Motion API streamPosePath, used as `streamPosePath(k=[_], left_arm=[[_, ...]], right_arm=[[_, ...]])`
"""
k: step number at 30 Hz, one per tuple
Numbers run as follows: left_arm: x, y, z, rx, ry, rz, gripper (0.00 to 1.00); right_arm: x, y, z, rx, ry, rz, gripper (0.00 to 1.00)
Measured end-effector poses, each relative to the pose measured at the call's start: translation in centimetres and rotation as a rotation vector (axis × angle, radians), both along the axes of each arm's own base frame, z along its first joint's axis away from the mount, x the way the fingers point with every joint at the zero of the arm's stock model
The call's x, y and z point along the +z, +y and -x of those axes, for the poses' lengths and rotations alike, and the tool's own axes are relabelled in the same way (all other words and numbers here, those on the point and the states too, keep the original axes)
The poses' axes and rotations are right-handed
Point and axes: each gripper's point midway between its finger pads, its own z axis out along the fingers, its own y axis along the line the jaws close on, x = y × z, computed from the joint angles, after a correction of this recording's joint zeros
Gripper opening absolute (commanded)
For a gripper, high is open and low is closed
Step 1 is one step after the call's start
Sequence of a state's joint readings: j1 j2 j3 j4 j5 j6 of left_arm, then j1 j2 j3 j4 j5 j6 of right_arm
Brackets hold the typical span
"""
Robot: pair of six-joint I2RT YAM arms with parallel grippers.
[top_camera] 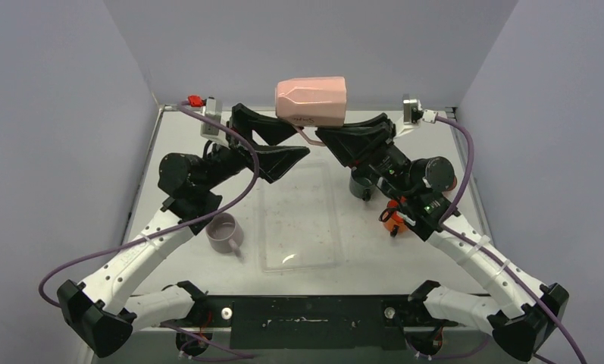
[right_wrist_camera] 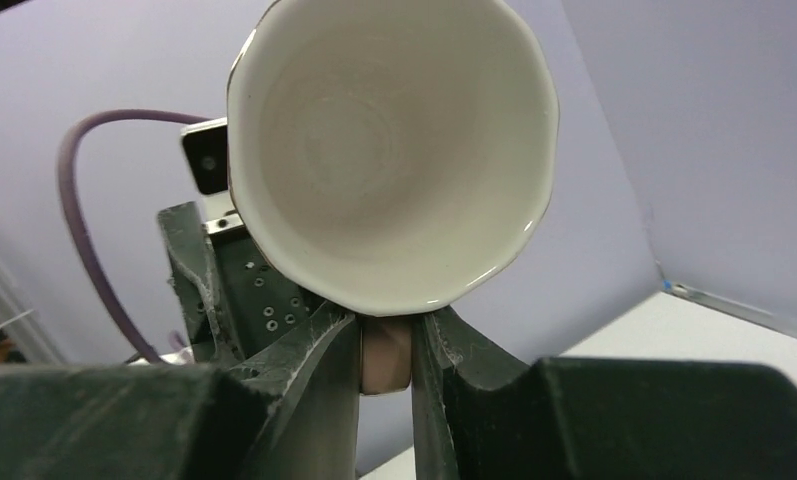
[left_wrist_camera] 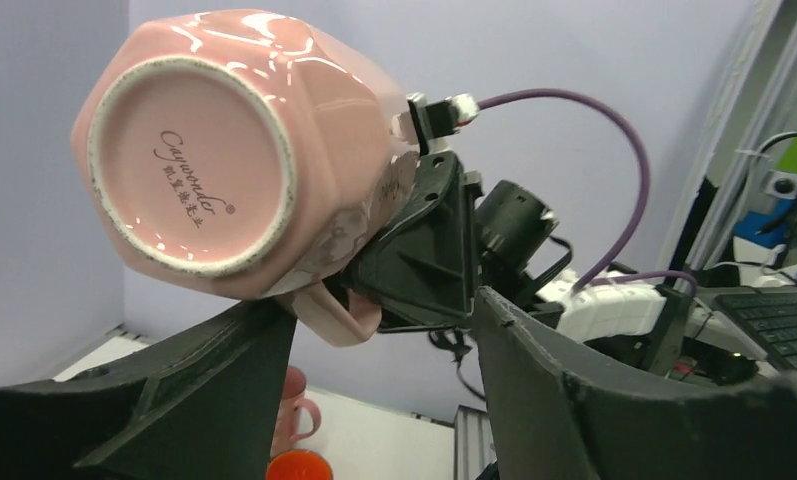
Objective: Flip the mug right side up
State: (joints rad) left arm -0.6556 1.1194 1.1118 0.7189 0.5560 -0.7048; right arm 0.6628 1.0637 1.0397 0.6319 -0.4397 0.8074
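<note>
Right wrist: right pincer [right_wrist_camera: 386, 345] nearly closed, clamping mug [right_wrist_camera: 389, 150] by handle [right_wrist_camera: 385, 365].

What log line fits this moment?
pink mug: airborne, on its side | right end effector: shut on handle | left end effector: open, holding nothing

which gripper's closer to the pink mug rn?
Right. The right gripper is shut on the handle of the pink mug, holding it aloft. The left gripper hangs open just under its base end, contact unclear.
</note>
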Motion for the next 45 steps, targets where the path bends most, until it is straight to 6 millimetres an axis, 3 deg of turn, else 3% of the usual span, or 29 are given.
streamPosePath(k=[6, 9, 13, 21, 31, 33, 34, 35, 40, 45], left_arm=[[-2.4, 1.3, -1.5, 0.164, 0.026, -0.084, 0.73], [-3.8, 2.5, -2.1, 0.267, 0.031, -0.13, 0.72], [-5.9, 4.0, -3.1, 0.389, 0.044, -0.201, 0.71], [-10.9, 5.5, -5.6, 0.549, 0.106, -0.358, 0.7], [-14.9, 6.6, -7.7, 0.648, 0.245, -0.444, 0.72], [-15.9, 7.3, -8.2, 0.688, 0.32, -0.448, 0.81], [-16.5, 7.7, -8.4, 0.707, 0.366, -0.448, 0.92], [-17.1, 8.0, -8.6, 0.724, 0.415, -0.449, 0.98], [-20.0, 8.8, -9.4, 0.769, 0.599, -0.515, 0.96], [-22.1, 8.9, -9.4, 0.772, 0.684, -0.587, 0.96]], right_arm=[[-2.8, -1.9, -1.8, -0.185, 0.084, 0.124, 0.05], [-5.6, -3.2, -2.8, -0.283, 0.152, 0.227, 0.05], [-10.7, -5.3, -3.5, -0.397, 0.279, 0.406, 0.05], [-20.6, -10.0, -2.5, -0.543, 0.528, 0.741, 0.05], [-29.7, -12.9, -1.4, -0.6, 0.733, 1.042, 0.05], [-31.8, -13.4, -1.0, -0.603, 0.773, 1.102, 0.05], [-32.8, -13.8, -0.7, -0.606, 0.791, 1.131, 0.05], [-33.6, -14.0, -0.6, -0.608, 0.804, 1.152, 0.05], [-37.1, -15.1, 0.1, -0.627, 0.88, 1.247, 0.05], [-39.1, -15.8, 0.5, -0.649, 0.916, 1.278, 0.05]])
